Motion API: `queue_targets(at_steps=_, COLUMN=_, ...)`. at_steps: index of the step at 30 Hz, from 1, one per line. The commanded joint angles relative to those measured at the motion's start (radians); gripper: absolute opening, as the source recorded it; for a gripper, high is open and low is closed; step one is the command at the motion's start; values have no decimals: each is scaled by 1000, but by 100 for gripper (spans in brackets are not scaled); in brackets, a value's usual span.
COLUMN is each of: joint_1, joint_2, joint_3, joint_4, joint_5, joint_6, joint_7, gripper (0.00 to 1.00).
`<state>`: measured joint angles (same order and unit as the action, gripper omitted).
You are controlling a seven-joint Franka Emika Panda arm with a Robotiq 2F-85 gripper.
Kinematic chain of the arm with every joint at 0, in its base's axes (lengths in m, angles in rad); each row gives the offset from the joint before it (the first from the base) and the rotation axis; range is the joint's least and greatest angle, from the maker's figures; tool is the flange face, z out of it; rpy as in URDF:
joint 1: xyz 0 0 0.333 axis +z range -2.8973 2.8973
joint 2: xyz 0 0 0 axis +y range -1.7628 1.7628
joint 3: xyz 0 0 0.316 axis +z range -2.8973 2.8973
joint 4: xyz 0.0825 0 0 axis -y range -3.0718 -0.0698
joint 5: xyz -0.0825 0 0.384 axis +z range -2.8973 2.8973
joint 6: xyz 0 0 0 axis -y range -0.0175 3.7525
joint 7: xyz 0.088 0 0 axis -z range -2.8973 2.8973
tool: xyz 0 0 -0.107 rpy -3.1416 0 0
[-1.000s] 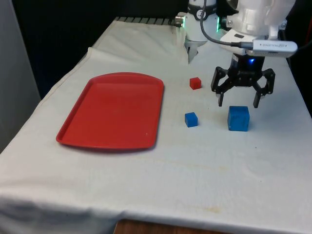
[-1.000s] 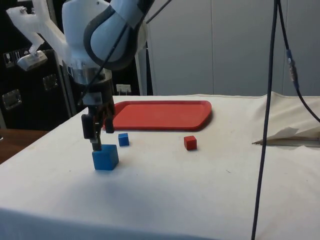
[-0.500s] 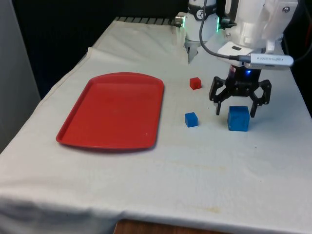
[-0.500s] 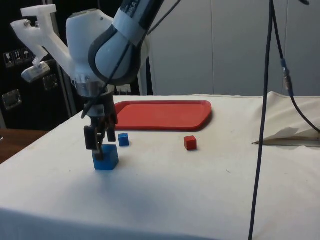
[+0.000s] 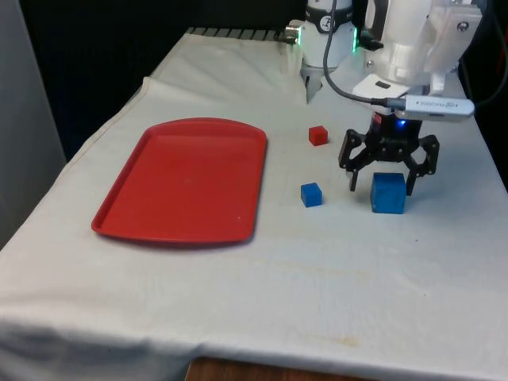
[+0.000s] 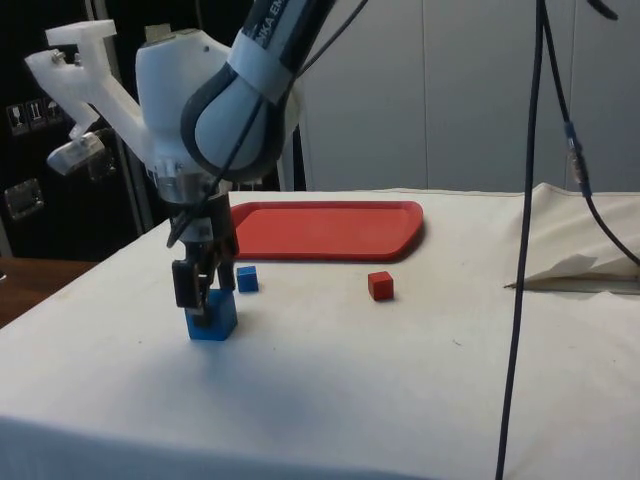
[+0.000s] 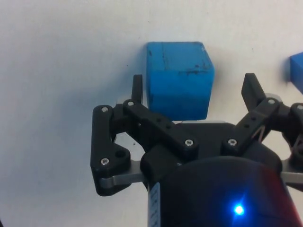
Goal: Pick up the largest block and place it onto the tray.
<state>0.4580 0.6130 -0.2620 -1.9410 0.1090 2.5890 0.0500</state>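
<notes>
Claw (image 5: pixel 382 179) spread wide, straddling large blue block (image 5: pixel 387 193) to grasp it; red tray (image 5: pixel 184 179) waits far left.

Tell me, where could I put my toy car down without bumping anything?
The tray is bare, and so is the wide cloth along the near edge, in front of the tray and the blocks. It is crowded on the front view's right: the tool hangs open around the big blue block, with the small blue block and the red block close by.
</notes>
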Motion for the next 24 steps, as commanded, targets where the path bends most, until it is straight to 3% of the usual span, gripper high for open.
queue_targets(at_steps=1, joint_1=0, joint_2=5, joint_3=1, joint_4=0, joint_5=3, joint_6=11, joint_7=2, gripper=100)
queue_targets(at_steps=4, joint_1=0, joint_2=8, joint_3=0, joint_4=1, joint_5=3, joint_6=13, joint_7=3, gripper=96)
queue_targets(at_steps=5, joint_1=0, joint_2=8, joint_3=0, joint_4=1, joint_5=3, joint_6=13, joint_7=3, gripper=79)
queue_targets(at_steps=11, joint_1=0, joint_2=6, joint_3=0, joint_4=1, joint_5=0, joint_6=4, joint_7=2, gripper=12)
queue_targets(at_steps=12, joint_1=0, joint_2=9, joint_3=0, joint_4=1, joint_5=2, joint_6=14, joint_7=4, gripper=12)
queue_targets(at_steps=13, joint_1=0, joint_2=9, joint_3=0, joint_4=1, joint_5=2, joint_6=14, joint_7=4, gripper=0)
queue_targets(at_steps=24, joint_1=3, joint_2=-17, joint_3=-6, joint_4=-1, joint_5=-3, joint_6=-3, joint_7=3, gripper=0)
